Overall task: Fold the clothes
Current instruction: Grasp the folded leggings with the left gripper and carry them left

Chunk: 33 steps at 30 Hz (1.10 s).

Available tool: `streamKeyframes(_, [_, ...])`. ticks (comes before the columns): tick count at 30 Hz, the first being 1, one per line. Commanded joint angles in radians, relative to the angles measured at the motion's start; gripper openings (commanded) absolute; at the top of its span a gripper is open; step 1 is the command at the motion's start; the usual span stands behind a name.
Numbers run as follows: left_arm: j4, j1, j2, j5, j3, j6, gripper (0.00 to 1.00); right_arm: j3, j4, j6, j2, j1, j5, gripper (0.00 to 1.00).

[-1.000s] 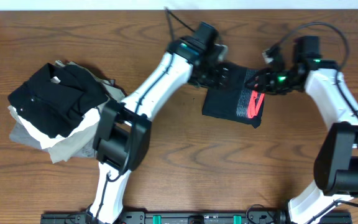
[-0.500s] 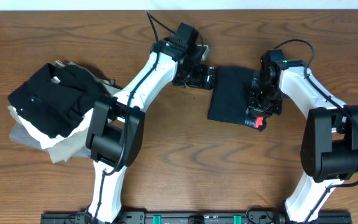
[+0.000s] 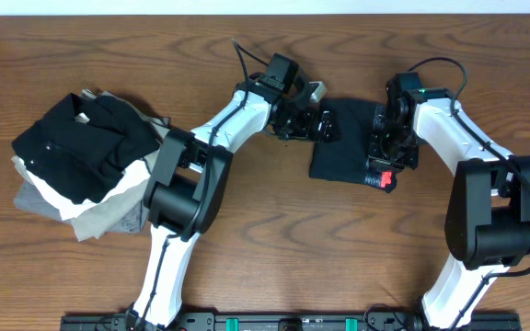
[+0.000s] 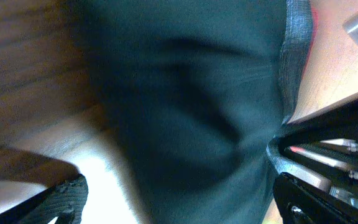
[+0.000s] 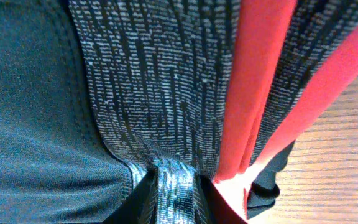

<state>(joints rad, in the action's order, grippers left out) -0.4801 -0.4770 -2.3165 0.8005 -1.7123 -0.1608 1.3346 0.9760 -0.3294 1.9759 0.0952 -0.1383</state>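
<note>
From above, the leggings (image 3: pixel 346 147) lie as a small dark rectangle on the table (image 3: pixel 265 253), right of centre and well apart from the heap of garments (image 3: pixel 76 165) at the left. The left gripper (image 3: pixel 323 126) sits at the rectangle's upper left edge. The right gripper (image 3: pixel 382 156) is on its right edge, where a bit of coral waistband (image 3: pixel 383 177) pokes out.

In the left wrist view, dark cloth fills the middle and a grey band (image 4: pixel 294 56) runs down its right side. The fingers (image 4: pixel 64 198) are spread wide, one at each lower corner, with nothing pinched between them. The right one looks to be touching the cloth's edge.

The right wrist view is filled with the grey band and the coral folds. The jaws are slightly open over a narrow strip of the grey band at the bottom.

The main risk is the right arm's press on the cloth. If that arm pulls sideways before lifting clear, it would likely drag the top layers and spread the fold open. The left arm's splayed fingers could also catch the edge and rumple it as they leave, and the bundle may slide on the smooth wood.
</note>
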Motion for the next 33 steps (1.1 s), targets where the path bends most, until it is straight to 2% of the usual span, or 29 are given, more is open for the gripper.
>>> streamKeyframes(1, [0.018,-0.012,-0.06,0.103,0.01,-0.021,0.96,-0.012,-0.023,-0.01,0.039,-0.002,0.104,0.19])
streamKeyframes(4, [0.054,-0.028,-0.077,0.131,0.01,-0.05,0.95,-0.012,-0.023,-0.01,0.039,-0.002,0.104,0.19])
streamKeyframes(6, [0.072,-0.042,-0.079,0.132,0.01,-0.056,0.86,-0.012,-0.022,-0.01,0.039,-0.002,0.104,0.18])
streamKeyframes(7, [0.079,-0.048,-0.078,0.135,0.01,-0.056,0.79,-0.012,-0.022,-0.01,0.039,-0.002,0.104,0.18])
streamKeyframes(11, [0.102,-0.061,-0.078,0.131,0.009,-0.081,0.26,-0.012,-0.02,-0.01,0.039,-0.002,0.104,0.17])
streamKeyframes(13, [0.103,-0.058,-0.077,0.13,0.009,-0.081,0.19,-0.012,-0.017,-0.009,0.038,-0.003,0.104,0.16])
streamKeyframes(14, [0.101,-0.054,-0.077,0.131,0.009,-0.082,0.12,-0.012,-0.017,-0.001,0.037,-0.003,0.103,0.15])
streamKeyframes(16, [0.098,-0.045,-0.075,0.131,0.008,-0.082,0.06,-0.011,-0.016,0.023,0.03,-0.003,0.092,0.13])
streamKeyframes(21, [0.04,-0.013,-0.029,0.131,0.008,-0.066,0.06,0.007,-0.009,0.058,-0.061,-0.01,0.014,0.12])
streamKeyframes(28, [-0.209,0.068,0.18,0.118,0.008,0.137,0.06,0.055,-0.056,0.092,-0.33,-0.016,-0.016,0.22])
streamKeyframes(33, [-0.346,0.136,0.361,0.064,0.008,0.251,0.06,0.057,-0.114,0.082,-0.463,-0.015,-0.016,0.24])
